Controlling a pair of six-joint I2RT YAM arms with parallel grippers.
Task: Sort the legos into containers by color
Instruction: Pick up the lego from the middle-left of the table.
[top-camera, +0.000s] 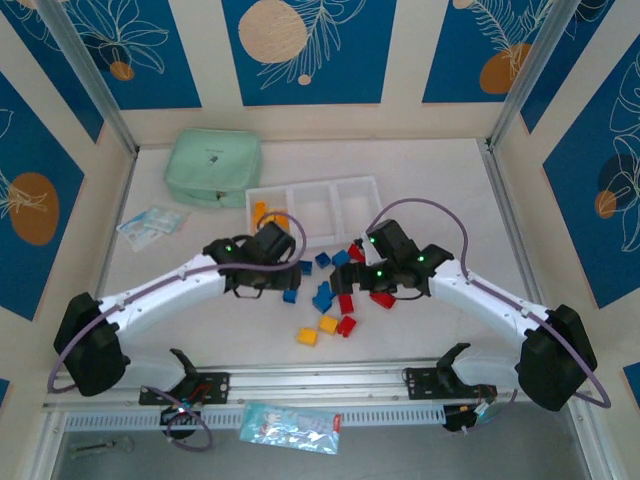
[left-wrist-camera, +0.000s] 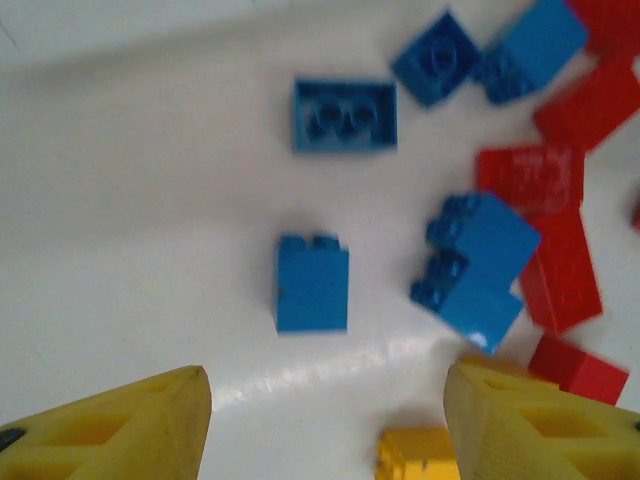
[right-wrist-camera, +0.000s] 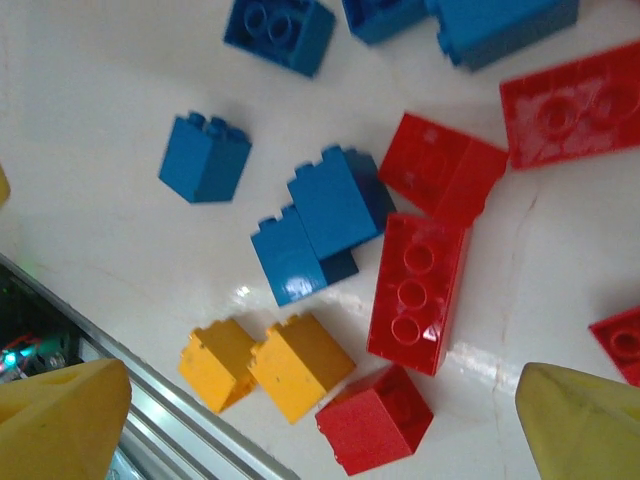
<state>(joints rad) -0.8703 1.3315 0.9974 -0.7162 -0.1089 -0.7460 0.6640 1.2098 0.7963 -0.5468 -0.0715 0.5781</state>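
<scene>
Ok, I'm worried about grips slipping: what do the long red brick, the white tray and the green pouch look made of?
Long red brick: hard moulded plastic, smooth with a slight sheen, crisp studs.
White tray: probably thin rigid plastic, though it is too small to be sure.
Green pouch: soft matte fabric or vinyl, judging by its rounded, slumped shape.

Bright, even overhead light. The left wrist view is soft, its red legos (left-wrist-camera: 565, 285) smeared at the right edge. Glare patches shine on the table (left-wrist-camera: 130, 250); shadows are faint.
</scene>
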